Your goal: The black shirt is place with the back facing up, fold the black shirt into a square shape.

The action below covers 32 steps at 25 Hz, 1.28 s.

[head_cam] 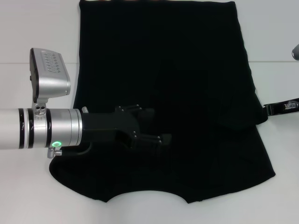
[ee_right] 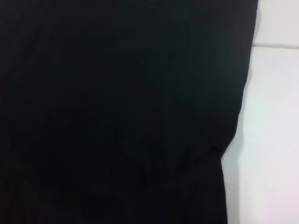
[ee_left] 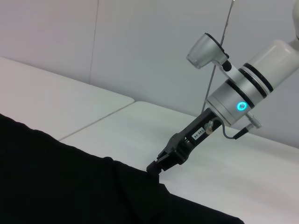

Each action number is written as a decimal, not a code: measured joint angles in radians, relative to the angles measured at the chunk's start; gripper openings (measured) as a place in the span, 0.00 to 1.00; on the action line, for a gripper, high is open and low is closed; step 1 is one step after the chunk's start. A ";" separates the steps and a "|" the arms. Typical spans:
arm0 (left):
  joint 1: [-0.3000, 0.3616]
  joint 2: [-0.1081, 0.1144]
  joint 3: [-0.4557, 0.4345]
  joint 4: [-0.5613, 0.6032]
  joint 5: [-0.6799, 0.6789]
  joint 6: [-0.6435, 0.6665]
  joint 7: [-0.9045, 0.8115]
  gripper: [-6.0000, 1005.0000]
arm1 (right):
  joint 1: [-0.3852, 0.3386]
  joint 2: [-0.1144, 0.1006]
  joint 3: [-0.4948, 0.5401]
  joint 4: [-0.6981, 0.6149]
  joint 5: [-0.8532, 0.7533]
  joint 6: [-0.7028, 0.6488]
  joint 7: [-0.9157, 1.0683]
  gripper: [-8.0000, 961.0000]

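Black shirt (head_cam: 177, 79) lies flat on the white desk (head_cam: 28, 186), back up, neckline curve at the near edge of the desk, hem toward the far edge. It covers most of the middle of the desk and runs out of the head view at the far side.

Nearest in: left gripper (head_cam: 161, 138) reaches in from the left side over the near half of the shirt, well above the cloth, not touching it. Its fingers are fully open with nothing between them.

Right gripper (ee_left: 156, 168) sits at the shirt's right edge, about mid-length. In the left wrist view the tip meets the fabric border where the cloth humps up slightly; judged clamped on that edge, though the fingertips themselves are hidden by the cloth.

Handling (judgement): thin, soft, light knit. No stiffness, so it will drape and sag from any single hold and drag along the desk rather than lift as a sheet. Matte, probably not slippery; layers may cling. Not fragile. Best holds are seams and edges: sleeve seam, side edge, shoulder, hem corners. A pinch in the middle only bunches it. Fold line on the right side appears started: a darker overlapped flap near the right sleeve.

Surface: smooth white desk, seam line (head_cam: 32, 62) across it farther back, low friction likely.

Room: plain pale wall (ee_left: 140, 42) beyond the desk.
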State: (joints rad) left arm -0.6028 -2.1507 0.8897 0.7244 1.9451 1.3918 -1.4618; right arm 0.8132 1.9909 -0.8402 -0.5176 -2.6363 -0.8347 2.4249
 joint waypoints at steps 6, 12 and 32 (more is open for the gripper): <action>0.000 0.000 0.000 -0.001 0.000 -0.001 0.000 0.91 | 0.002 -0.001 0.006 -0.014 0.006 -0.018 -0.009 0.03; 0.000 0.000 0.000 -0.002 0.000 -0.001 0.000 0.91 | 0.014 -0.002 0.001 -0.026 0.006 -0.028 -0.011 0.03; 0.000 0.000 -0.004 -0.001 0.000 0.000 0.000 0.91 | 0.132 0.029 -0.001 -0.038 0.006 -0.038 -0.024 0.06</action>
State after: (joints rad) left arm -0.6024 -2.1507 0.8858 0.7234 1.9451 1.3913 -1.4618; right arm 0.9449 2.0197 -0.8410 -0.5553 -2.6301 -0.8724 2.4007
